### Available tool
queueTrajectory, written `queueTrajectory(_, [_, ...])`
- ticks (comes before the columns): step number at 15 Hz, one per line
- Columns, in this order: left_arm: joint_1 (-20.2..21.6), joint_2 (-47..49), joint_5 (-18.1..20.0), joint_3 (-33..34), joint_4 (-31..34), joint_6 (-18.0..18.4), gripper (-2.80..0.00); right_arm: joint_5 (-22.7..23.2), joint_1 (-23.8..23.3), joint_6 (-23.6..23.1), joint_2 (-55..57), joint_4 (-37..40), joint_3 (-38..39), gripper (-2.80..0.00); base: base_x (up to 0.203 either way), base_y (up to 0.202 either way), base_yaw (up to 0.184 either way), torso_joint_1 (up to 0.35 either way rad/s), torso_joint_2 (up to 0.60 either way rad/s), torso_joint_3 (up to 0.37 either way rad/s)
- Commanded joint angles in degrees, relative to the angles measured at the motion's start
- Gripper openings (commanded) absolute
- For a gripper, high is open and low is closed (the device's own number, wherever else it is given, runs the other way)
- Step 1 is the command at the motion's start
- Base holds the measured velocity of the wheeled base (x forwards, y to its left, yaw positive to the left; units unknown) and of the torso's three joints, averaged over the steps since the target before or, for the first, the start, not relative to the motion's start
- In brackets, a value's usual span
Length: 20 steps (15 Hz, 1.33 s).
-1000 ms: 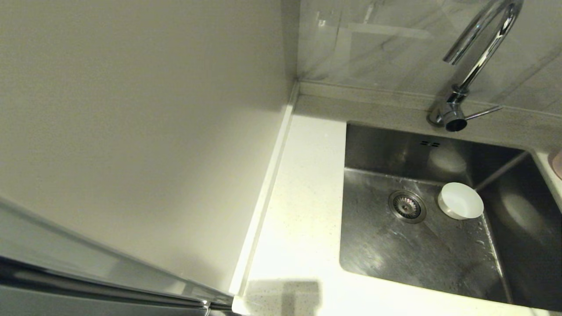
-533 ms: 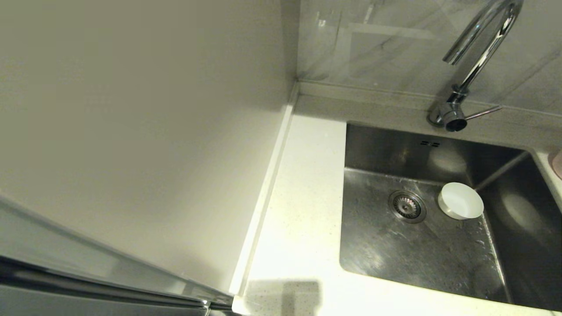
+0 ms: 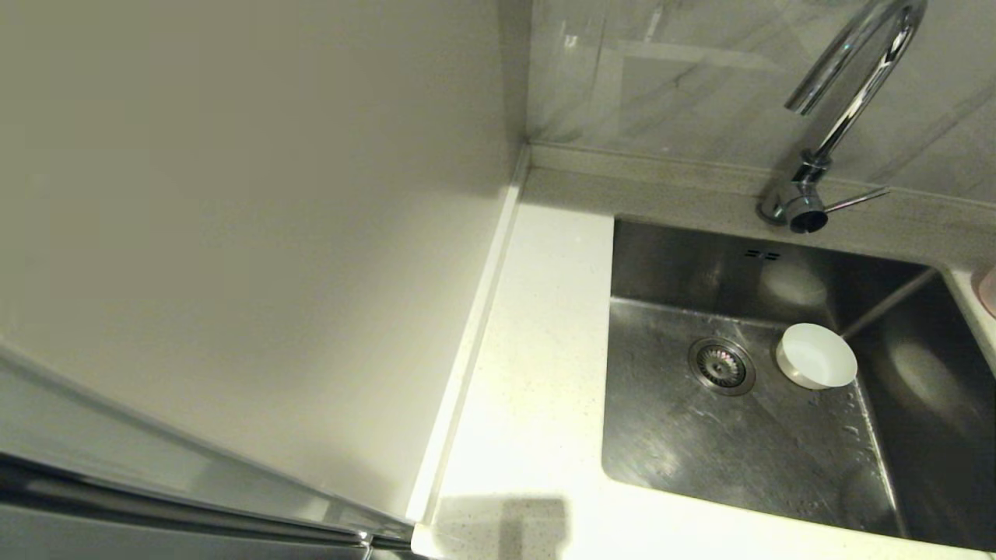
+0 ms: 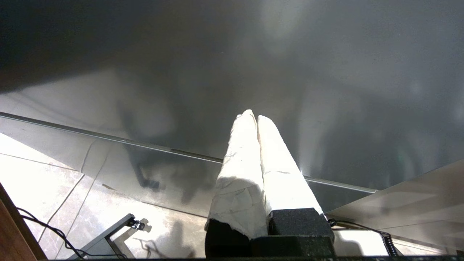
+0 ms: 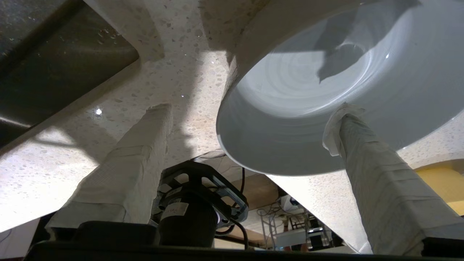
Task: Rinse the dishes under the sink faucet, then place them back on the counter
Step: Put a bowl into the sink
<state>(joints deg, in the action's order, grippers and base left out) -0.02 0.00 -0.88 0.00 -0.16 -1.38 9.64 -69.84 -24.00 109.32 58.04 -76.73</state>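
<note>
Nothing has shifted: right hand (image 5: 250, 119) gapes wide astride a white bowl (image 5: 326, 90) on the bench (image 5: 181, 72), grasp pending.

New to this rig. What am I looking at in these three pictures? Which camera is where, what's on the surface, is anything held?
It's a two-armed robot at a kitchen sink. The head camera looks down on the white counter, the steel sink and the chrome faucet. One white bowl sits in the sink beside the drain strainer. A pink bowl peeks in at the right edge. Neither arm shows there.

Each wrist camera sits behind its arm's fingers. The left pincer is shut, parked and empty, low down by the floor. The right pincer is open at a second white bowl over the speckled counter. One finger reaches inside the rim and the other is outside. Nothing is gripped.
</note>
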Motion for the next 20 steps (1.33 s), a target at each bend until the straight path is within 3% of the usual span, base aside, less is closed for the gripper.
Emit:
queueTrajectory(1, [0.02,-0.18,0.00,0.00,-0.02,-0.03,-2.80,0.03,-0.03,-0.17,0.54,0.31,-0.09,-2.80,0.000,0.000,0.000,0.000,0.00,0.000])
queueTrajectory(20, [0.02,-0.18,0.00,0.00,-0.02,-0.03,-2.80,1.83,-0.65,-1.17,-3.13,0.31,-0.43,-2.80,0.000,0.000,0.000,0.000,0.00,0.000])
